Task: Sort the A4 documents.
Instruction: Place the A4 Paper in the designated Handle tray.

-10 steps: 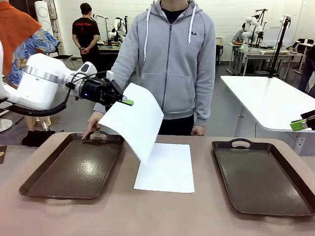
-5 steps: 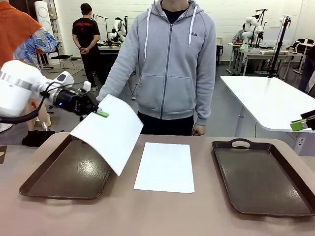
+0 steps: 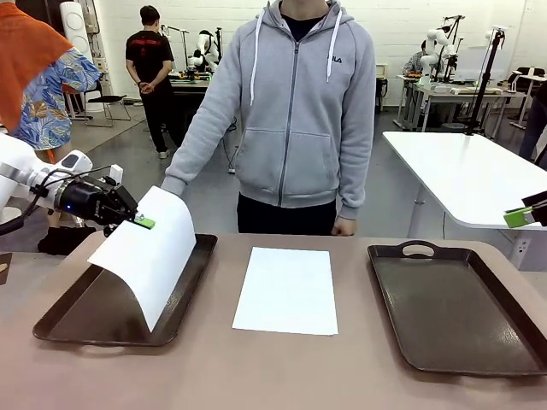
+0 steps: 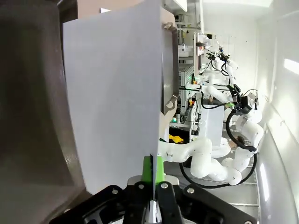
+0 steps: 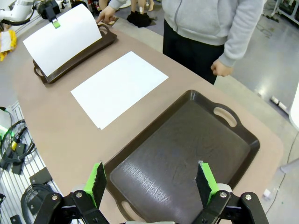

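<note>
Front view: two A4 documents (image 3: 288, 290), one tight in left hand (image 3: 142, 222); two trays (image 3: 453, 312); right hand (image 5: 152, 179) open, empty.

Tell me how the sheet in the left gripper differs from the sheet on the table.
The held sheet is pinched at its upper edge by the shut left gripper; the table sheet is untouched. The held sheet hangs bent and slanted over the left tray; the table sheet lies flat on the table. Both are white, blank-looking and rectangular.

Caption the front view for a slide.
Left end effector holds a sheet over the left tray; a second sheet lies mid-table.
</note>
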Robot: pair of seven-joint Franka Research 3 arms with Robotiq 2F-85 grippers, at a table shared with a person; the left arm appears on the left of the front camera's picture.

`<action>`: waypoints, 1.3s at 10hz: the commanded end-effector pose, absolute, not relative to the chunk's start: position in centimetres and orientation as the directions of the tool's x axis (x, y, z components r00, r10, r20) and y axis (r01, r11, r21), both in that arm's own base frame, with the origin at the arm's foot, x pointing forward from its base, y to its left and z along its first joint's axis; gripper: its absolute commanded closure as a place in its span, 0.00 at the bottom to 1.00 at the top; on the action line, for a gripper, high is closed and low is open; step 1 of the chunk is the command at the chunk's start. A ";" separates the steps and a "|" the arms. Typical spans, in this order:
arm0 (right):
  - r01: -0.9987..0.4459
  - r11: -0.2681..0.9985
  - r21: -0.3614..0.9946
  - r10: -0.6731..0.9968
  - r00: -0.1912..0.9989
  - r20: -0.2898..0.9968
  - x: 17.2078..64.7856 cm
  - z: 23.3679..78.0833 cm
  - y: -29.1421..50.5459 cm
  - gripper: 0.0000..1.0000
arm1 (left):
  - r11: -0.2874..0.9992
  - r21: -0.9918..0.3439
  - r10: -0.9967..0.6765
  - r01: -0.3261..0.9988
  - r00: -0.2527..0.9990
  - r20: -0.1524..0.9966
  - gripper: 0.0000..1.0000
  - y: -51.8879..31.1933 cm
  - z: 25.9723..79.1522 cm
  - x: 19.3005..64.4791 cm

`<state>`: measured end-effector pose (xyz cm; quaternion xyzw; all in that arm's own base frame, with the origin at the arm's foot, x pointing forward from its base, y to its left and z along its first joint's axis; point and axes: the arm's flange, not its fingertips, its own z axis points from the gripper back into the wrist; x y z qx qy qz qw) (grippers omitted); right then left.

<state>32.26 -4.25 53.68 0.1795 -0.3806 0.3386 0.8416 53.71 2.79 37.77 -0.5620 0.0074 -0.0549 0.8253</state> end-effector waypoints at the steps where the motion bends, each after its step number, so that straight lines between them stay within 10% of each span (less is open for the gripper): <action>1: -0.717 0.695 0.056 0.428 0.475 0.769 32.4 53.5 -4.2 0.00 | 0.332 -0.930 -0.126 0.156 0.985 0.121 0.99 2.1 36.8 55.5; 13: -0.717 0.695 0.056 0.428 0.475 0.769 32.4 53.5 -4.2 0.00 | 0.525 -0.851 -0.105 -0.024 0.990 -0.093 0.99 3.4 33.0 58.7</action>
